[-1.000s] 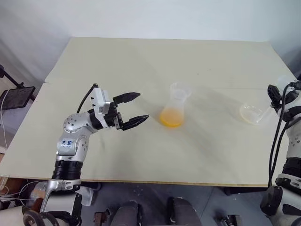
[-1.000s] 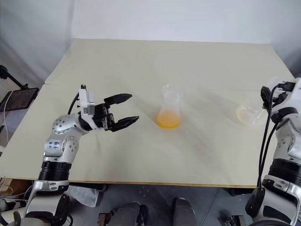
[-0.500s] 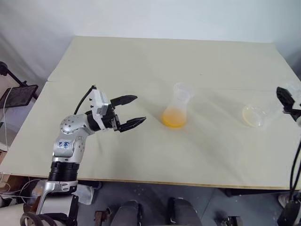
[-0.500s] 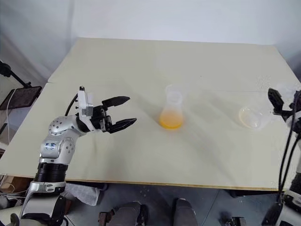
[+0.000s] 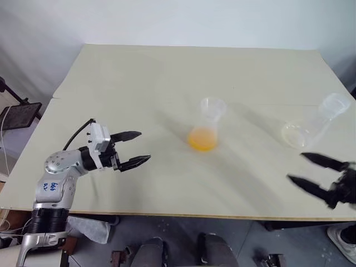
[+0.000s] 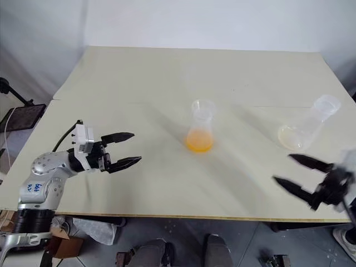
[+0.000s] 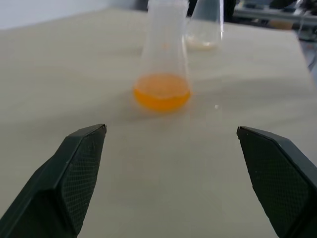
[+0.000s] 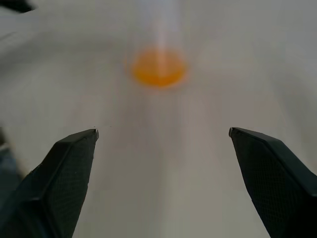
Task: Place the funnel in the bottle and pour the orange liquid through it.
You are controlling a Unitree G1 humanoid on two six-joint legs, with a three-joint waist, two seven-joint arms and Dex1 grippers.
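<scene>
the flask (image 5: 207, 129) of orange liquid (image 5: 202, 139) is being flanked mid-table by the spread, empty left gripper (image 5: 136, 148) and right gripper (image 5: 307, 169), the right lying nearer the upright bottle (image 5: 312, 125).

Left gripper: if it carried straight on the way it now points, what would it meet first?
Probably the flask with the orange liquid. The open left gripper points across bare table towards it, and nothing lies between them. Its wrist view centres that flask, though depth is hard to judge.
</scene>
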